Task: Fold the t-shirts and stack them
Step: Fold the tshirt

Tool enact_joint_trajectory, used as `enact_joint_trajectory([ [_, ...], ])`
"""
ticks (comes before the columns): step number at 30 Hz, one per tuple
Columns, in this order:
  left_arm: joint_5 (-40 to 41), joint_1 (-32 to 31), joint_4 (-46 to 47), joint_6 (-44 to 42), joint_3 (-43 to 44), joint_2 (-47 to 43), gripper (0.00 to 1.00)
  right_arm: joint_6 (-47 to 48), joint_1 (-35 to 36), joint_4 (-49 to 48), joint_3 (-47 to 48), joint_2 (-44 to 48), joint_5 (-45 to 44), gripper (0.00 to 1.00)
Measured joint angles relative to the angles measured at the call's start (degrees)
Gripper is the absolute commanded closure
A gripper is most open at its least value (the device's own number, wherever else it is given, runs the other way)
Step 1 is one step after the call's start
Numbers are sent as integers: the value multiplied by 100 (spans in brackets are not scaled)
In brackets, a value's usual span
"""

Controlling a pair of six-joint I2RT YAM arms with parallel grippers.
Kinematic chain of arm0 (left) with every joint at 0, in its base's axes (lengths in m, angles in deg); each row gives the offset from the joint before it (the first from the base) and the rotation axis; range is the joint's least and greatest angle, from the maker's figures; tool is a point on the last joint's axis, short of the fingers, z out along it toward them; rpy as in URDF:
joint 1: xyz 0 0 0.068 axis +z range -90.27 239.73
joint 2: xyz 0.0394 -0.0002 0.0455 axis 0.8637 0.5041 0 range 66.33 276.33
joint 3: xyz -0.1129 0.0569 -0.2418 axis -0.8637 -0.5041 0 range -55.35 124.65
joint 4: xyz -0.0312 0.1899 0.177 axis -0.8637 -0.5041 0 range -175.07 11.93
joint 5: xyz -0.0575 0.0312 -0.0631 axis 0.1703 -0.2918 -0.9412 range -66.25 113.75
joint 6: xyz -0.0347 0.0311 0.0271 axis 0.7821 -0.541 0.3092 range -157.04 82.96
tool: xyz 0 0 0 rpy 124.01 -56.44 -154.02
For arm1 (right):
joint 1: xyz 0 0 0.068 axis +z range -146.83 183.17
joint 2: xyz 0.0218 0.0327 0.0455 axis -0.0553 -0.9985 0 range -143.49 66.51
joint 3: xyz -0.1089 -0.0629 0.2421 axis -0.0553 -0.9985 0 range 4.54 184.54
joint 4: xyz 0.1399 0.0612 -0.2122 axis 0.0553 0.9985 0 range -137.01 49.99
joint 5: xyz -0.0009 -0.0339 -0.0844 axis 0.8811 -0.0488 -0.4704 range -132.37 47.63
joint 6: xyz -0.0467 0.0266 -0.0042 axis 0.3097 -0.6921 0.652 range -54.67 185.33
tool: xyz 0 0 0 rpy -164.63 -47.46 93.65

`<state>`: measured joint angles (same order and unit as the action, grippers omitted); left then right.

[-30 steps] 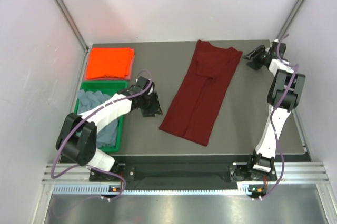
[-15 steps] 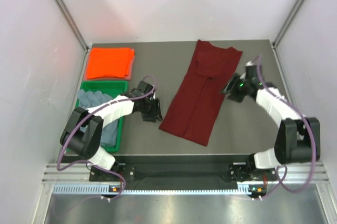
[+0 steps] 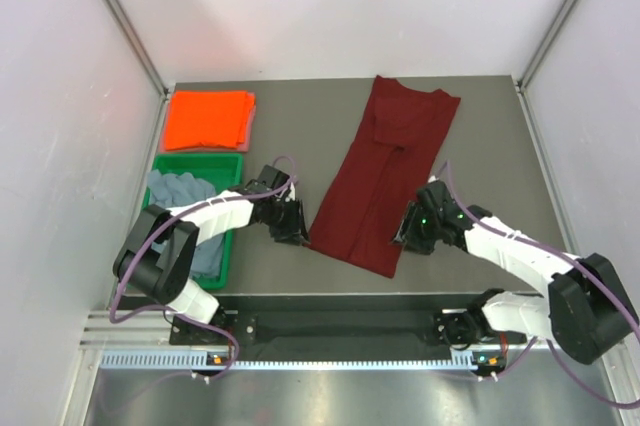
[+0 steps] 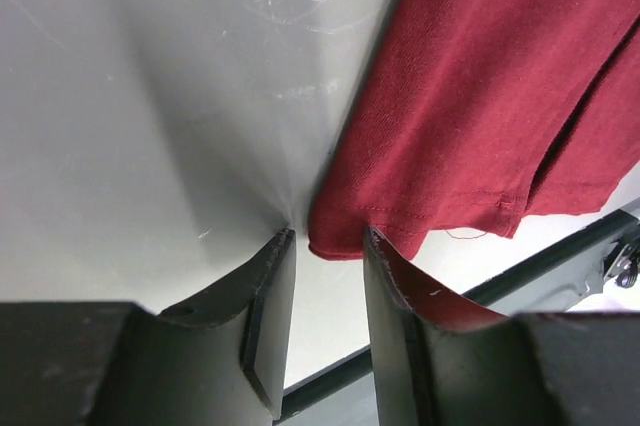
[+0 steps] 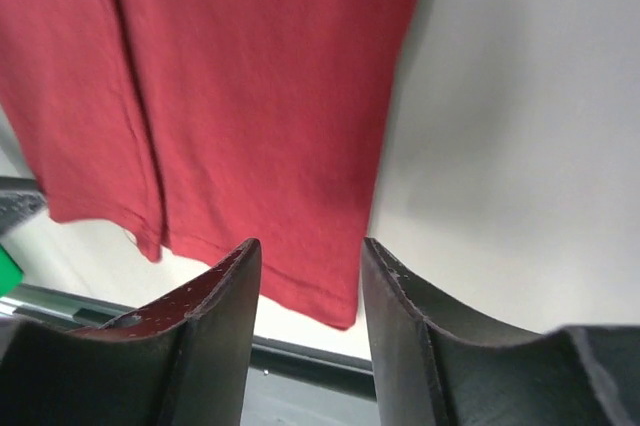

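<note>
Your maroon shirt lies flat on the table, to the right of the tray. It is already narrowed into a long slanting strip, with the hem end about level with the tray's near half and the collar end beyond its far wall. The orange shirt sits folded just beyond the tray, and the grey-blue shirt is bunched inside it. Your left gripper is partly open and holds nothing, its jaws straddling the hem corner on the tray side. Your right gripper is likewise parted and empty over the hem corner on the side away from the tray. Treat this cloth as light, limp and thin: it likely won't keep an edge by itself, and the folded layers may slide apart. Take hold right at those two hem corners, low against the table, catching every layer. Then you probably want to lift both corners evenly so the strip doesn't twist.
</note>
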<state>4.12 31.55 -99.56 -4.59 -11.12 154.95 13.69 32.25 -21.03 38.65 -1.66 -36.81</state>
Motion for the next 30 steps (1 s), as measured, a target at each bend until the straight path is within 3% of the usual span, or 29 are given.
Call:
enact_joint_trajectory([
  [11,61,-39,28,39,-282,-323,63,-1316,1401,42,-560,337,-708,53],
  [20,619,-44,-289,66,-313,-946,59,-1945,1856,186,-562,264,-1152,58],
  [24,693,-44,-389,57,-295,-1143,56,-2111,1969,297,-562,271,-1228,71],
  [28,409,-44,-396,59,-295,-1163,56,-2186,1996,372,-562,282,-1300,98],
  [30,275,-44,-396,59,-295,-1165,55,-2205,1996,389,-562,293,-1314,100],
])
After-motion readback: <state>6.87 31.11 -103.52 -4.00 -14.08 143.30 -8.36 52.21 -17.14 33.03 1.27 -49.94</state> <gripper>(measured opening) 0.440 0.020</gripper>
